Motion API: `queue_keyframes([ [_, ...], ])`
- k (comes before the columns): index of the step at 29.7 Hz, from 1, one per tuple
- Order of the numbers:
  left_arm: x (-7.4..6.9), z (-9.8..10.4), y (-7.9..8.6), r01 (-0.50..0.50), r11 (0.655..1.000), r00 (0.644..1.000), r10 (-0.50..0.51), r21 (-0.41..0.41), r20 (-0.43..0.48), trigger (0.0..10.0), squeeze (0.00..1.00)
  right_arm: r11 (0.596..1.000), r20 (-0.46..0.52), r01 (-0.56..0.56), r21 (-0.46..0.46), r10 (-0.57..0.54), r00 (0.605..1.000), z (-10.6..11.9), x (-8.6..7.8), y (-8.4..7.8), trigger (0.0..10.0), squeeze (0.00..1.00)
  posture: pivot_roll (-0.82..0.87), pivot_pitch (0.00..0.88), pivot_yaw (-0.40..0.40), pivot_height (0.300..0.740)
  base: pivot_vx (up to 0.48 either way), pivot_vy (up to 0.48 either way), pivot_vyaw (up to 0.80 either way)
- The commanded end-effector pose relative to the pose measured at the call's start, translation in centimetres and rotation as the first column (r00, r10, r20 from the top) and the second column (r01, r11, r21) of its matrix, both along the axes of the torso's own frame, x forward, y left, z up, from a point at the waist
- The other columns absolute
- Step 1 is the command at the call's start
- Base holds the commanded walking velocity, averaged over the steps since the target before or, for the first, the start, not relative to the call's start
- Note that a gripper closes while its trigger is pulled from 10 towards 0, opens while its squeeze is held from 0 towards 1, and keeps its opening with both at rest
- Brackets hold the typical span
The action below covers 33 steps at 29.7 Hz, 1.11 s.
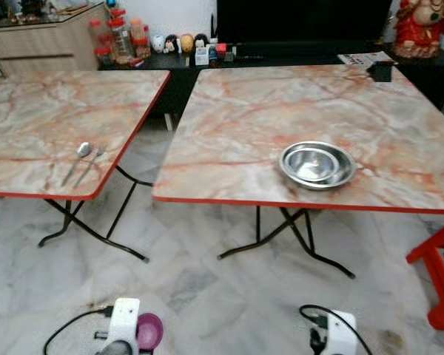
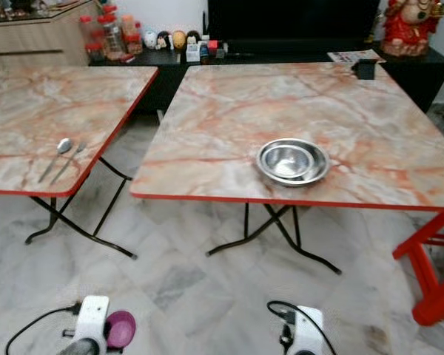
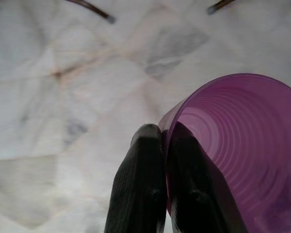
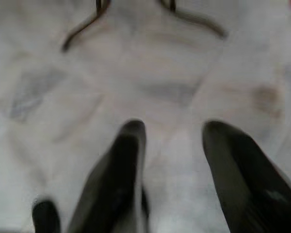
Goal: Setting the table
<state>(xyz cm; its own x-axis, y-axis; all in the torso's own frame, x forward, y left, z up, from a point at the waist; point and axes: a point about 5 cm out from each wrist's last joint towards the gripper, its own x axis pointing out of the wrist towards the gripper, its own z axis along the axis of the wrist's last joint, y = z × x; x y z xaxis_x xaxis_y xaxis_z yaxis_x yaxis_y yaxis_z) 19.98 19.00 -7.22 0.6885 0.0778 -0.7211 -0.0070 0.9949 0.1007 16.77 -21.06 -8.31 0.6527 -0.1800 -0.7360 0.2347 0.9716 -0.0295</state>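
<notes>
The left tool (image 3: 162, 145) is clenched on the rim of a purple plastic cup (image 3: 242, 150), one finger inside the wall and one outside, and carries it low over the marble floor (image 1: 207, 296) in front of two folding tables. The cup looks light and thin-walled, with ribbed sides, so it would likely flex under a hard squeeze; the rim pinch seems adequate, though a grip lower on the body may steady it better. Its long axis is tilted, with the open mouth turned toward the wrist camera, so it would have to be turned upright before it is set down. The right tool (image 4: 172, 131) hangs above the floor with its fingers spread and nothing between them. On the right tabletop (image 1: 244, 111) sit nested steel bowls (image 1: 318, 164); on the left tabletop (image 1: 37, 126) a spoon (image 1: 79, 157) and fork (image 1: 95, 160) lie side by side near the front edge.
</notes>
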Motion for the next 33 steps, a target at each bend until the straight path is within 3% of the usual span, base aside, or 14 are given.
queue_keyframes([
  [1,-0.06,0.16,1.18,-0.036,0.999,0.999,0.036,0.011,0.006,10.0,0.0,1.0,0.01,-0.004,0.026,0.003,1.0,0.0,0.43,1.1,10.0,0.0,-0.05,0.0,0.022,0.74,0.0,0.0,0.0],
  [20,-0.36,0.12,1.52,-0.062,0.998,0.998,0.062,-0.007,0.019,10.0,0.0,0.999,0.012,0.005,0.035,-0.005,1.0,-0.03,0.42,1.32,10.0,0.0,-0.04,0.0,0.024,0.74,0.0,0.0,0.0],
  [25,-0.39,0.12,1.61,-0.059,0.998,0.998,0.059,0.001,0.017,10.0,0.0,0.999,-0.003,0.015,0.038,-0.015,1.0,-0.13,0.23,1.1,10.0,0.0,-0.04,0.0,0.025,0.74,0.0,0.0,-0.72],
  [33,-0.38,0.12,1.56,-0.056,0.998,0.998,0.056,-0.003,0.017,10.0,0.0,1.0,0.015,0.003,0.031,-0.003,1.0,0.0,0.38,1.05,10.0,0.0,-0.05,0.0,0.026,0.74,0.0,0.0,0.0],
])
